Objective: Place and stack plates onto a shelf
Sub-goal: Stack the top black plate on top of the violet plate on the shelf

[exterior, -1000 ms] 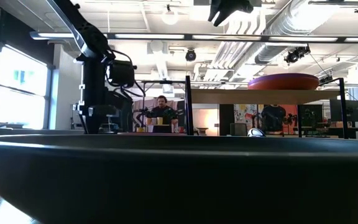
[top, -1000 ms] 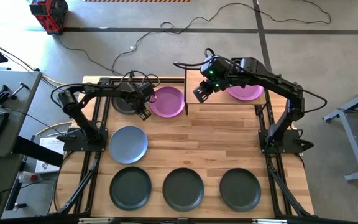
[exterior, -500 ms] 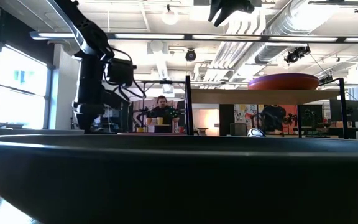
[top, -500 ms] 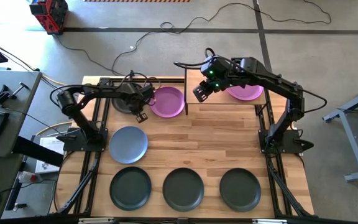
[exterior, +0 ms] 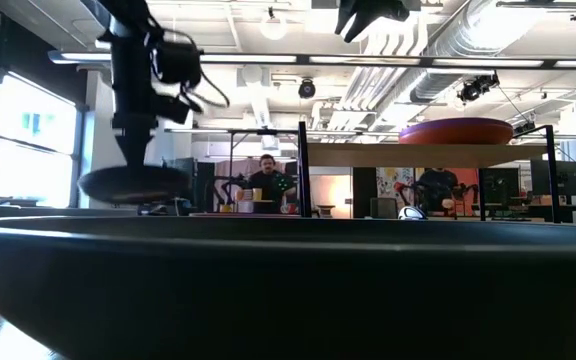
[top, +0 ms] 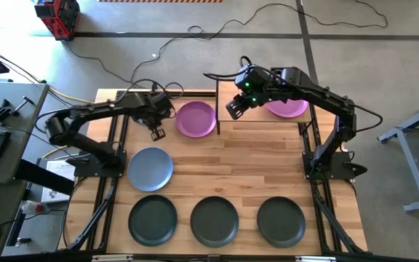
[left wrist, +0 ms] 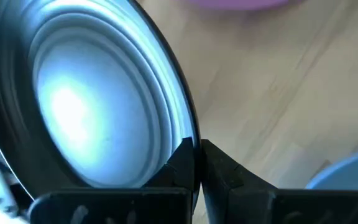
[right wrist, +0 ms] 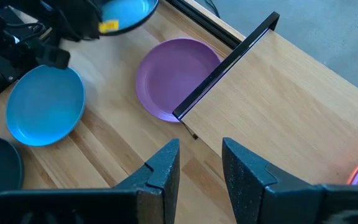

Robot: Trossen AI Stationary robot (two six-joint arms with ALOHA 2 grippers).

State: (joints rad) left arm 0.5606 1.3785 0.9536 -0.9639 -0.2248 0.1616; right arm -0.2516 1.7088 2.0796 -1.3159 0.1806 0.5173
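My left gripper (exterior: 130,160) is shut on a dark plate (exterior: 133,184) over the table's far left; in the high view the arm (top: 145,109) covers most of that plate. A purple plate (top: 196,118) lies flat beside it. A pale blue-grey plate (top: 150,168) and three dark plates (top: 214,220) rest on the tabletop nearer me. The shelf (top: 260,109) stands at the far middle with another purple plate (top: 286,108) on its board. My right gripper (top: 237,108) hovers open above the shelf's left end, touching nothing. My left gripper pinches the dark plate's rim (left wrist: 190,134) between its two fingers (left wrist: 180,163), one on the plate's inner face and one behind it. The fingers come from above, pointing down. The plate is lifted clear of the table and sits about level (exterior: 133,184).
Black rods frame the shelf; one post (right wrist: 225,65) rises between the purple plate (right wrist: 176,78) and the shelf board (right wrist: 291,106). Bare wood lies in the table's middle (top: 253,167). A person (exterior: 261,172) sits in the room beyond the table.
My left gripper has taken hold of the dark plate at the table's far left, then risen and shifted toward the left edge. The plate, which lay flat on the wood, now hangs lifted clear. My right arm has kept still.
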